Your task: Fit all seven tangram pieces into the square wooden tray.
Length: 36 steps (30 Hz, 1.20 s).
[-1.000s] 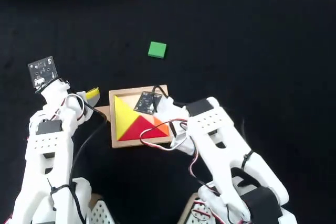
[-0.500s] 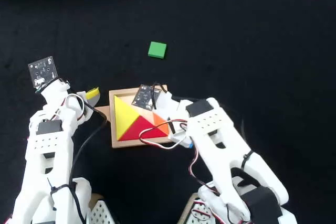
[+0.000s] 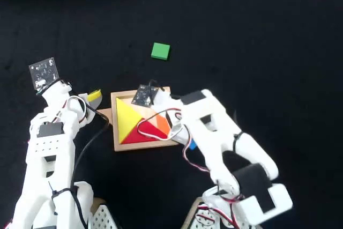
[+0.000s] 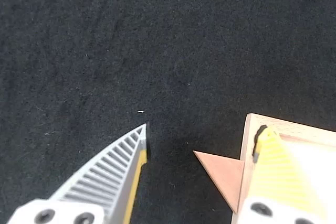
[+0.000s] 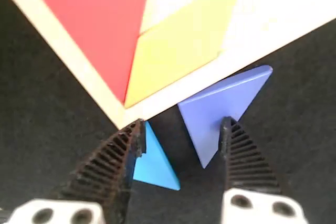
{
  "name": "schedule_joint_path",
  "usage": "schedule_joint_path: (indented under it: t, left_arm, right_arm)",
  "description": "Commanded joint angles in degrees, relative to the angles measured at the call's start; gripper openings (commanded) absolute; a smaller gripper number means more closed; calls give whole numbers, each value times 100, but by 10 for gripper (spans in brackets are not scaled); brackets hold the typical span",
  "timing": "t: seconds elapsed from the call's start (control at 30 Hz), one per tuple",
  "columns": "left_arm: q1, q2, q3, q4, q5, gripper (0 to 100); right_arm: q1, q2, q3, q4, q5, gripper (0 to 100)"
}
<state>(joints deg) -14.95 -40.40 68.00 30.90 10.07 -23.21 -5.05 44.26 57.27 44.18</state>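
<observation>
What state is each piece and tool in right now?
Wooden tray, partly filled.
Yellow triangle, in tray.
Red triangle, in tray.
Orange piece, in tray.
Green square, out on the cloth.
Light blue triangle, outside tray.
Darker blue triangle, outside tray.
Peach triangle, outside, at tray's wall.
Left tool, open.
Right tool, open.

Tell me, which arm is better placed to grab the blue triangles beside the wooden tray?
Right, probably: its jaws hang open over the light blue triangle and violet-blue triangle beside the square wooden tray. The left arm's jaws sit across the tray, by a pink triangle.
</observation>
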Motion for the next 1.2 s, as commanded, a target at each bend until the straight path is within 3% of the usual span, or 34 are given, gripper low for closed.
schedule_joint_path:
  t: [0.0,0.43,0.93,1.17]
  left_arm:
    - [-40,9,-40,-97,53,318]
    - [-40,9,-40,-105,53,318]
    - [-31,9,-40,-105,53,318]
    - [-31,9,-40,-105,53,318]
  right_arm:
    - [255,312,-119,-325,35,204]
    - [571,356,-268,-510,352,230]
    - [607,303,-743,-571,519,112]
    - [993,303,-1077,-536,484,73]
